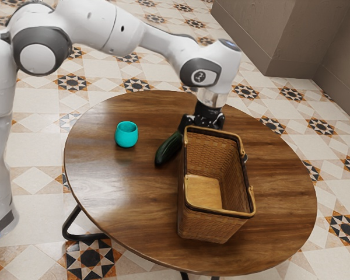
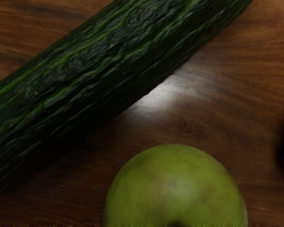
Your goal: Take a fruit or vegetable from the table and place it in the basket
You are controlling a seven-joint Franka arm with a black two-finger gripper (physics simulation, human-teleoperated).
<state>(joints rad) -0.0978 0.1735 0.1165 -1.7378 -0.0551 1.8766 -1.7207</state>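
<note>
Green apple point(image 2: 175, 184), cucumber point(image 2: 109, 71) in wrist view, basket point(image 1: 207, 225), teal cup point(image 1: 126, 137) in exterior view, cannot tell jaws' spread

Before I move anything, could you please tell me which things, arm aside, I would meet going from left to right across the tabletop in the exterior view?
Cup → cucumber → basket.

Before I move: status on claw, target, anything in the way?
Claw low beyond basket in exterior view, grip state unreadable. Green apple at or just under claw, hold unconfirmed. Cucumber alongside apple, could get nudged.
</note>
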